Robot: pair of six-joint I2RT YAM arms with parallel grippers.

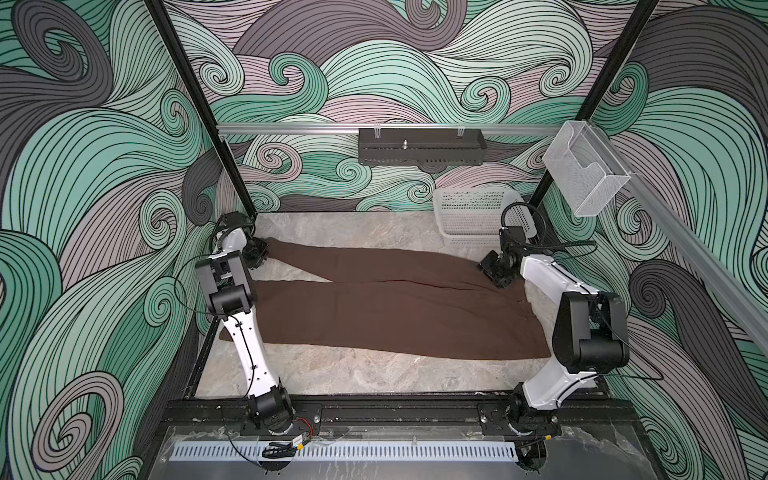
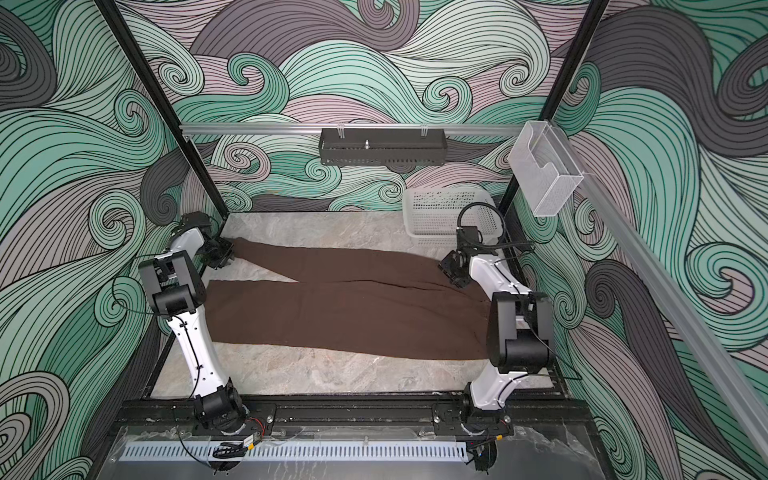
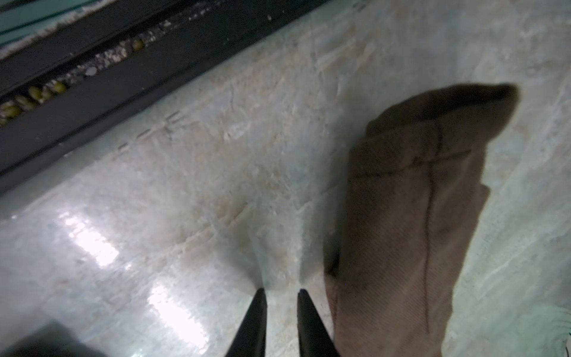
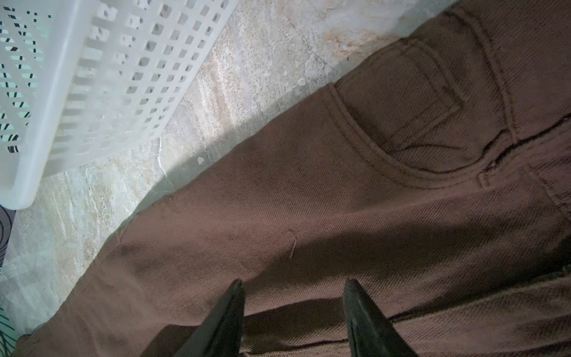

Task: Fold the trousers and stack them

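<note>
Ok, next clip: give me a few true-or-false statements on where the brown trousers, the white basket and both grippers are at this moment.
1. The dark brown, soft fabric trousers lie unfolded on the marbled stone-look tabletop. True.
2. Their two legs lie stacked on each other. False: the far leg and the near leg splay apart toward the left, with bare tabletop between them.
3. The left gripper clamps a leg's hem. False: its jaws stand slightly apart over bare tabletop beside the hem.
4. The right gripper is open over the waist end, near a pocket. True.
5. The white perforated plastic basket stands at the table's near left corner. False: it stands at the far right.
</note>
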